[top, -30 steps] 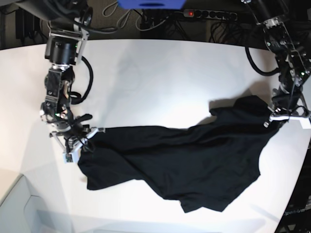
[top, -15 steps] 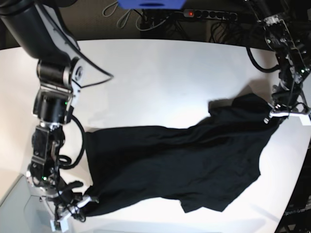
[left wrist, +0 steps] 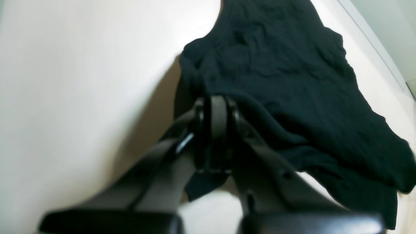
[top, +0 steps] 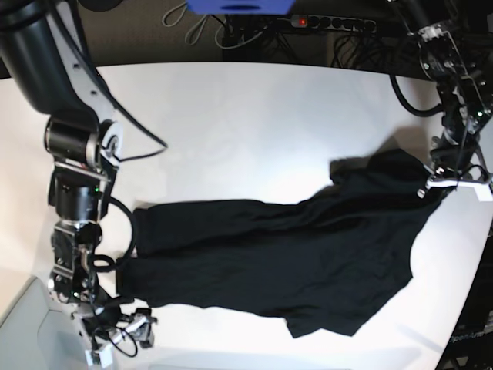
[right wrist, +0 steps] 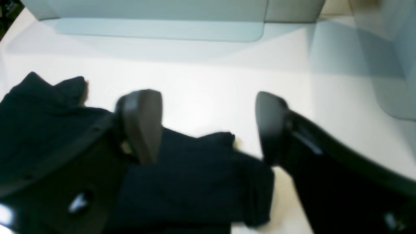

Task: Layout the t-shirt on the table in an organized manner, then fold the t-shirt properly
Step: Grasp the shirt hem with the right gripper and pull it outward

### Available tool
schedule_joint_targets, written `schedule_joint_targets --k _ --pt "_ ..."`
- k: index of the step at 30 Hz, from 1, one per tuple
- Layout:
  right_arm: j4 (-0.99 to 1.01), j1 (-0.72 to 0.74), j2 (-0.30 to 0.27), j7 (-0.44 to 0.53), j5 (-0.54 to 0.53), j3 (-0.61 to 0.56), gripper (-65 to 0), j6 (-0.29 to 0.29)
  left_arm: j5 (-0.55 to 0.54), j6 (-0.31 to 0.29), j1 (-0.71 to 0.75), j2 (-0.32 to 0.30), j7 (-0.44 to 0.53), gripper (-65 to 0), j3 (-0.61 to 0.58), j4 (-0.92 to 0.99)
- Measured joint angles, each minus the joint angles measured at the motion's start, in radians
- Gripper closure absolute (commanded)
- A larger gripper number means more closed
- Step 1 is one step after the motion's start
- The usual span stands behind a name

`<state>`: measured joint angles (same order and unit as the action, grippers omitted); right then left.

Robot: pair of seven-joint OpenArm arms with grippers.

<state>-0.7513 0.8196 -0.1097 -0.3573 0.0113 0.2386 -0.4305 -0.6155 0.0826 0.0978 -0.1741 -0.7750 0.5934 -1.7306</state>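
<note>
The black t-shirt (top: 293, 254) lies spread and wrinkled across the front right of the white table (top: 254, 123); its printed graphic is hidden. My left gripper (top: 451, 181) is shut on the shirt's far right edge, and the left wrist view shows the closed gripper (left wrist: 216, 130) pinching dark fabric (left wrist: 292, 81). My right gripper (top: 127, 333) is near the table's front left edge, just past the shirt's left corner. In the right wrist view this gripper (right wrist: 204, 126) is open, its fingers (right wrist: 143, 123) apart, with a fold of the shirt (right wrist: 195, 172) lying on the table below them.
A power strip (top: 331, 23), cables and a blue object (top: 239, 6) sit behind the table's far edge. A pale grey surface (top: 23, 331) lies beyond the curved front left edge, close to the right gripper. The table's right edge runs near the left gripper.
The right gripper pulled the shirt's left end toward the front left edge, then opened and let it go; the corner now lies a little behind it. The left gripper has not moved.
</note>
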Motion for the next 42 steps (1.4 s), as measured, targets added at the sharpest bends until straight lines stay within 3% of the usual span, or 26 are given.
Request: schedule_joint_targets --k 2,9,17,22,27,32,35,39,42 --pt "-0.101 -0.09 -0.007 -0.036 -0.006 -0.001 -52.1 0.0 -0.001 0.0 0.0 0.0 0.0 -0.3 0.001 0.0" --pt "-0.347 -0.416 -0.003 -0.064 0.007 0.001 -52.6 0.003 -0.002 0.0 -0.002 0.0 0.005 -0.3 0.0 0.007" --pt "-0.355 -0.567 0.048 -0.044 0.004 0.006 -52.6 0.002 -0.001 0.0 -0.007 0.002 0.008 -0.3 0.0 0.008" --pt "-0.379 -0.59 0.09 -0.04 -0.004 0.001 -52.5 0.001 0.002 0.0 -0.008 0.005 0.008 -0.3 -0.004 0.008" --pt "-0.374 -0.596 0.098 -0.03 -0.011 0.001 -51.8 0.001 0.002 0.0 -0.007 0.005 0.008 -0.3 -0.004 0.008" --pt "-0.275 -0.545 0.092 0.023 -0.019 0.003 -40.0 0.001 0.002 0.0 -0.002 0.005 0.008 -0.3 -0.003 0.008" --pt "-0.224 -0.521 0.09 0.047 -0.02 0.003 -24.9 0.005 0.002 0.0 -0.001 0.005 0.008 -0.3 -0.003 0.008" --pt "-0.224 -0.526 0.09 0.043 -0.027 0.003 -0.2 0.004 0.002 0.0 0.001 0.005 0.008 -0.3 -0.003 0.008" --pt "-0.224 -0.53 0.09 0.044 -0.034 0.003 0.0 0.004 0.001 0.0 0.002 0.005 0.008 -0.3 -0.003 0.008"
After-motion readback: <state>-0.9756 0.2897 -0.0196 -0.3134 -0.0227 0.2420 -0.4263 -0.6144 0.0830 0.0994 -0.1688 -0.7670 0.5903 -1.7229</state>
